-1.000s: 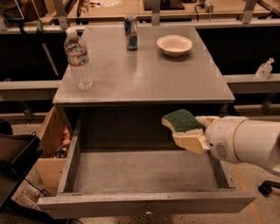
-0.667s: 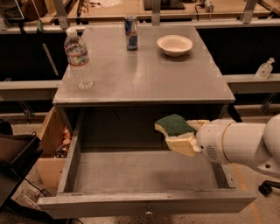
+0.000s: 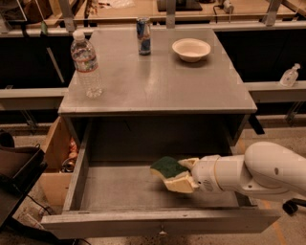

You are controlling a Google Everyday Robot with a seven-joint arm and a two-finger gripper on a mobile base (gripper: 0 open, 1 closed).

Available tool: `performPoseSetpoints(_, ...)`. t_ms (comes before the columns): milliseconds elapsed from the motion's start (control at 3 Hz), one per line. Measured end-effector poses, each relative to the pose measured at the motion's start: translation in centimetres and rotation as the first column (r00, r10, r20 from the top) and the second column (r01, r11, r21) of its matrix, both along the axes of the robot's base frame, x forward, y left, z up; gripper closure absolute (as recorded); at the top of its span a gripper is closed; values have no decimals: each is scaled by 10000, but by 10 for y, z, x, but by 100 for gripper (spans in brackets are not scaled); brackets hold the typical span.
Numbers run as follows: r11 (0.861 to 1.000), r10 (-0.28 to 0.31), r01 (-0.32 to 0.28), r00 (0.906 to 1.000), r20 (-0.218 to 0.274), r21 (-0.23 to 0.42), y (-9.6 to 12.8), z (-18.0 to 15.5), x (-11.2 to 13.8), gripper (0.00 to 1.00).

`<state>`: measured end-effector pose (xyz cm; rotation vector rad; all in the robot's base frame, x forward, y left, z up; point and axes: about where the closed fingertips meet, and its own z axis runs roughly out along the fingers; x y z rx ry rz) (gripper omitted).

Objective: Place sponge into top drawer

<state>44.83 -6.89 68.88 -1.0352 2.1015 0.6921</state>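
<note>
One gripper (image 3: 184,173) is reaching in from the right of the top drawer (image 3: 76,178), its fingers (image 3: 189,162) pinching narrowly on one sponge (image 3: 166,166), green layer facing up. The sponge is hanging inside the open drawer, right of its centre; floor contact unclear. Above and behind the drawer, the grey cabinet top (image 3: 158,81) is carrying one water bottle (image 3: 87,64), one can (image 3: 143,36) and one bowl (image 3: 191,49). One cardboard box (image 3: 53,158) is standing left of the drawer. A wooden bench (image 3: 124,12) is running behind.

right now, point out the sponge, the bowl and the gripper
sponge (image 3: 167,167): camera view, its green top
bowl (image 3: 191,57): camera view, its front wall
gripper (image 3: 187,174): camera view, between its fingertips, above the open drawer (image 3: 119,191) floor, at right
</note>
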Motion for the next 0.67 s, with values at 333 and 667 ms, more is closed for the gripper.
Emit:
performPoseSetpoints(333,9877,1518,-1510,9883,-171,415,14,-40,7,100)
performPoseSetpoints(667,9864,1577,-1562,9871,-265,509,16,-45,6,82)
